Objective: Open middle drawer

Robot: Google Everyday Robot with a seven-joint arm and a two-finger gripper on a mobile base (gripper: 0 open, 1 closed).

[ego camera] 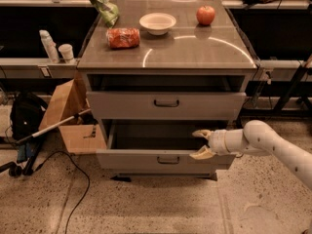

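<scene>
We see the gripper [201,144], fingers spread and empty, at the pulled-out middle drawer's [131,161] front; the top drawer [122,105] lies above it, leftward.

White arm [275,146] stretched out low, pincer [195,144] at its tip, fingers spread

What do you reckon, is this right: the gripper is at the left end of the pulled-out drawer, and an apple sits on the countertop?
Not quite. The camera view shows the gripper, fingers open, at the right end of the pulled-out drawer, not the left. The apple does sit on the countertop.
</scene>
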